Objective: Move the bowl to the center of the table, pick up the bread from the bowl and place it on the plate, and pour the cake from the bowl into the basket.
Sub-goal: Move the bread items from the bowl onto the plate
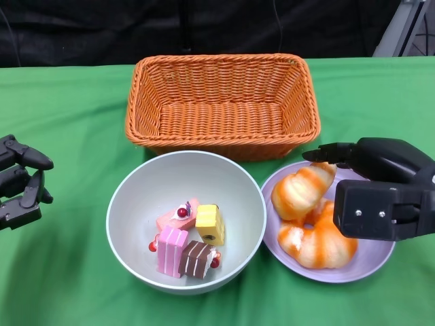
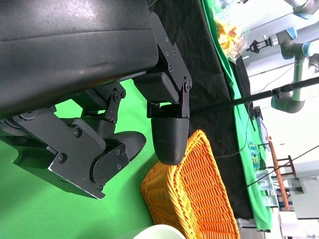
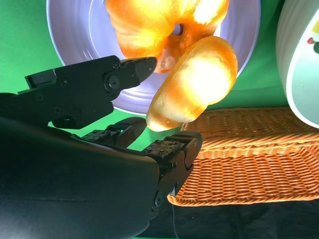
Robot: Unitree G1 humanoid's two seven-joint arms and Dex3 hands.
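The pale bowl (image 1: pixel 231 178) stands in the middle in front of the basket and holds several small cake pieces (image 1: pixel 187 239). To its right, the lilac plate (image 1: pixel 372 257) carries two orange bread pieces. One bread (image 1: pixel 319 244) lies flat, and the other bread (image 1: pixel 300 191) leans tilted on it. My right hand (image 1: pixel 380 190) hovers over the plate. Its fingertips (image 3: pixel 133 125) are at the tilted bread's (image 3: pixel 202 82) narrow end, while the thumb stands apart from it. My left hand (image 1: pixel 19 182) waits empty at the left edge, away from the bowl.
An orange wicker basket (image 1: pixel 221 75) stands empty behind the bowl and plate, its front wall close to both rims. Green cloth (image 1: pixel 68 272) covers the table, with bare stretches to the left and front. A black backdrop hangs behind.
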